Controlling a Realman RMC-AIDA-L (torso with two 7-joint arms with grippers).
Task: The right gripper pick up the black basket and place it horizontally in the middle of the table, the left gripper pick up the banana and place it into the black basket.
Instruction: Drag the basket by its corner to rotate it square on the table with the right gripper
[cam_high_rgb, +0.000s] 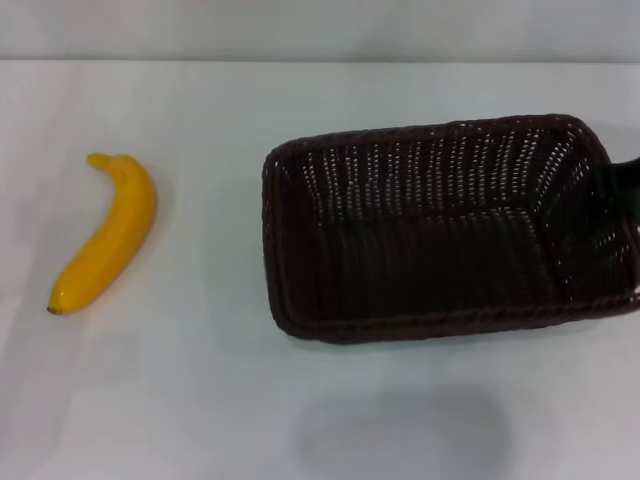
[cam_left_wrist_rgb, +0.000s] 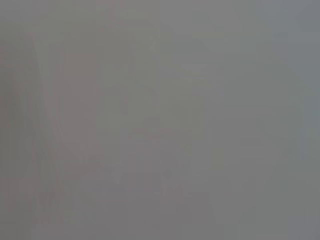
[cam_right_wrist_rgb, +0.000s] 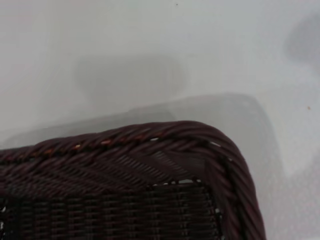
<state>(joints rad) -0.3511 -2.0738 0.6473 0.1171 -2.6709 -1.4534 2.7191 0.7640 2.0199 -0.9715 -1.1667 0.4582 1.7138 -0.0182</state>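
Basket (cam_high_rgb: 440, 230) tilts off the desk (cam_high_rgb: 200, 400), right hand (cam_high_rgb: 628, 190) at its far end; grip can't tell; banana (cam_high_rgb: 105, 235) well apart.

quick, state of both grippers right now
Left gripper: not in view; its wrist view shows nothing recognisable.
Right gripper: at the black basket's right end, only a dark part showing; open or closed cannot be told.

Black basket (cam_high_rgb: 440, 230) lies well right of banana (cam_high_rgb: 108, 235).
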